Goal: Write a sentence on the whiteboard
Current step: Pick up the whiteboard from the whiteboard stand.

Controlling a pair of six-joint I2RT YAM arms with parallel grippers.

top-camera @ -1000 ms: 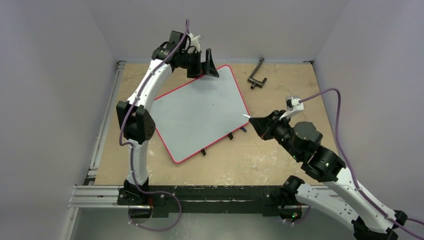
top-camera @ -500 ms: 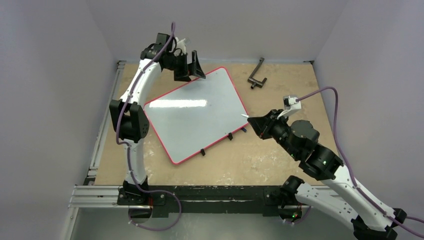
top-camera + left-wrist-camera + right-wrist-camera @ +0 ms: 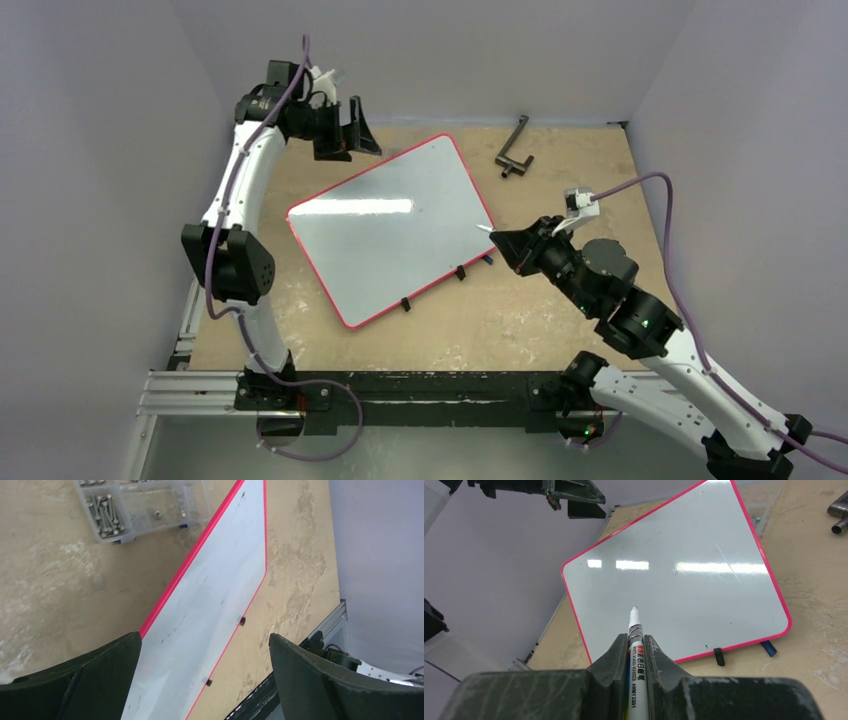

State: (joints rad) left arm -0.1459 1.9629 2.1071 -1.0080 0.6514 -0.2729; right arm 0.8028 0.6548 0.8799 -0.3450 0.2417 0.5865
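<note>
— While we begin at the near edge, how many arms do you count?
— Two, bolted side by side. The right gripper is clenched on one white marker, whose bare tip points at the whiteboard.
— Touching it?
— From above, the tip sits at the board's right edge. Whether it touches, I cannot tell.
— One board?
— One, red-rimmed, lying askew mid-table, with light glare on its white face. Two black clips sit on its near edge. One small blue piece lies just beside the near right corner.
— Anything in the way further back?
— One black metal handle lies far right, well apart from the board. One clear compartment box of screws sits at the board's far edge. Beside it or under it, I cannot tell.
— And the left gripper?
— Released, jaws spread wide, raised over the far left corner, beyond the board's rim.
— Room to move?
— Wood shows in a strip between the board and the arm bases, and more widely to the right. A metal rail runs along the left edge, and grey walls close three sides.
</note>
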